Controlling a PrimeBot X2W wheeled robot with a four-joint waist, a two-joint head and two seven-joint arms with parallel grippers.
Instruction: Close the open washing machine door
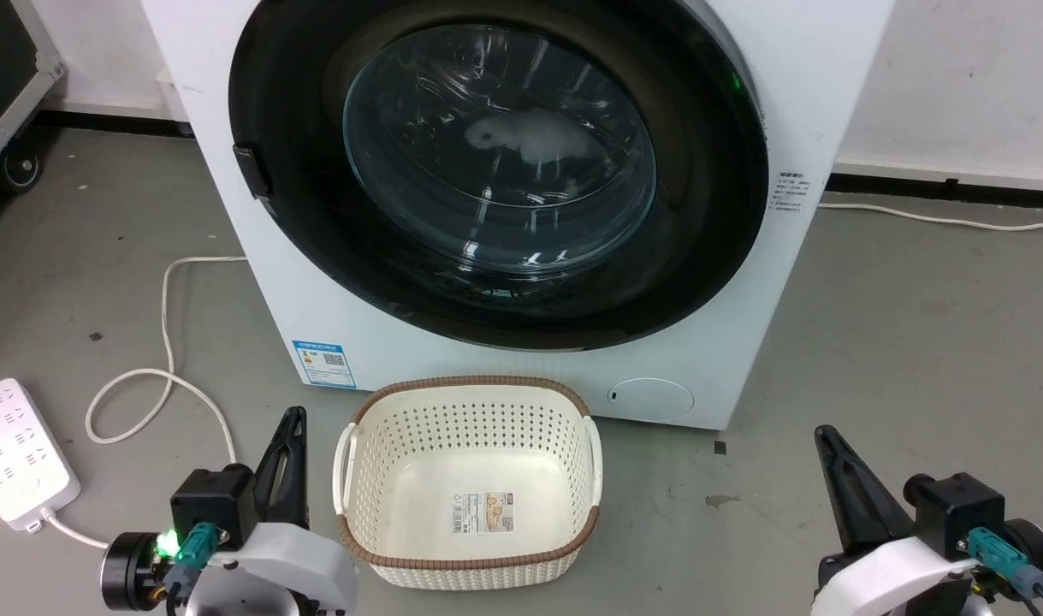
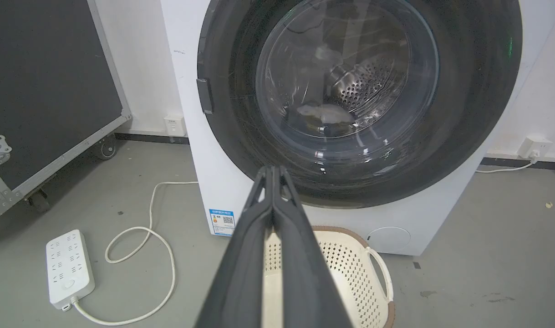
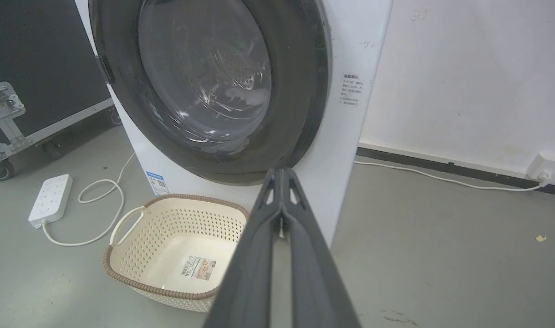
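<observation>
— Nearest the lens?
— Left gripper [image 1: 294, 417], just left of the laundry basket [image 1: 470, 381]; jaws pressed together, holding nothing.
— Opposite side of the basket?
— Right gripper [image 1: 820, 432], well off to its right; jaws likewise pressed together, empty.
— Behind the basket?
— Washing machine [image 1: 709, 359], white, close behind it. Washing machine door [image 1: 500, 154], black-rimmed, above the basket, lying flat against the machine's front; something pale visible through the glass.
— Further left of the basket?
— Power strip [image 1: 16, 453], white, with looped cable [image 1: 165, 316].
</observation>
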